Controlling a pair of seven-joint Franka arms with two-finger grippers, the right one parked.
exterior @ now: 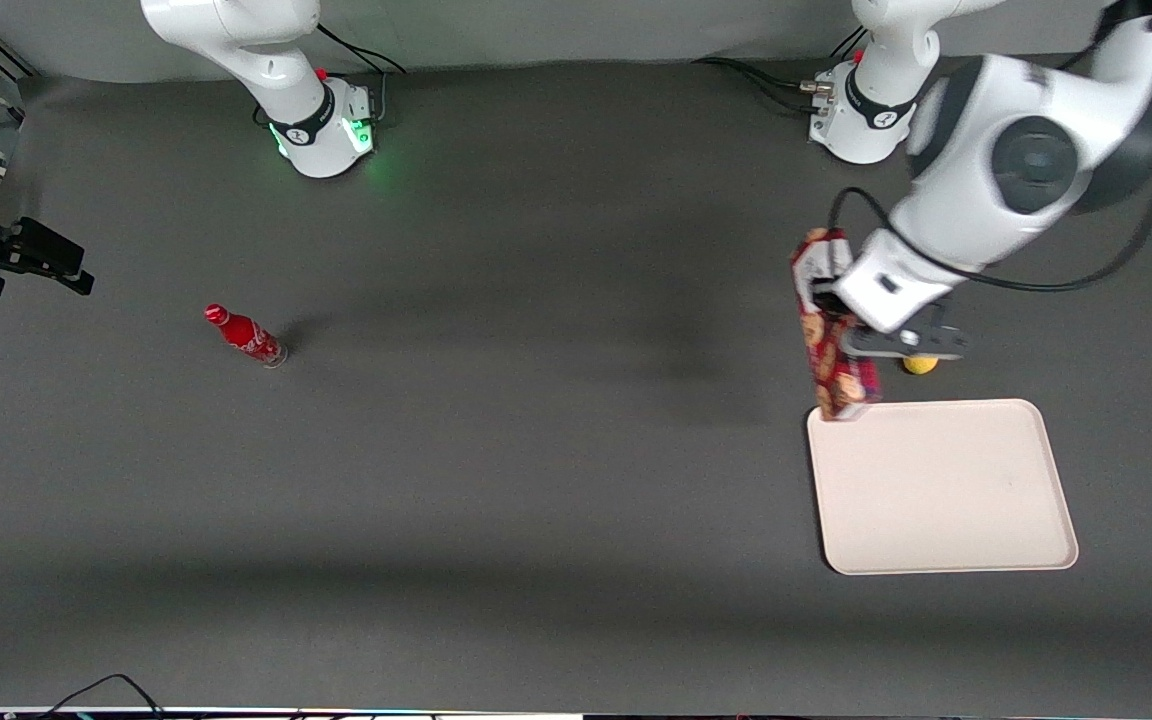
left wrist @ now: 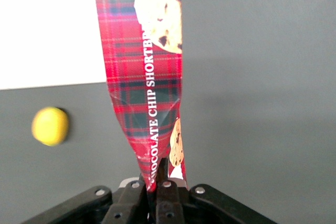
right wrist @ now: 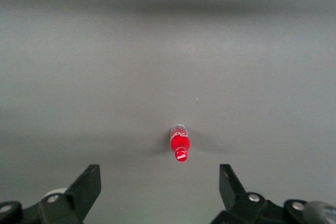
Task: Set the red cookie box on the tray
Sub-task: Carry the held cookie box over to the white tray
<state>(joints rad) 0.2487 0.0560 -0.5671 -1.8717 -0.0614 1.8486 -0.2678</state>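
Observation:
My left gripper (exterior: 829, 300) is shut on one end of the red cookie box (exterior: 834, 355), a long dark-red tartan carton with cookie pictures. The box (left wrist: 149, 82) hangs in the air from the fingers (left wrist: 169, 192), squeezed and creased where they pinch it. Its free end reaches down to the corner of the cream-white tray (exterior: 941, 485) that is farthest from the front camera and toward the parked arm's end. A corner of the tray (left wrist: 52, 30) shows under the box in the left wrist view.
A small yellow ball (exterior: 920, 364) (left wrist: 50, 126) lies on the dark table just farther from the front camera than the tray, under the gripper. A small red bottle (exterior: 244, 335) (right wrist: 179, 145) stands toward the parked arm's end of the table.

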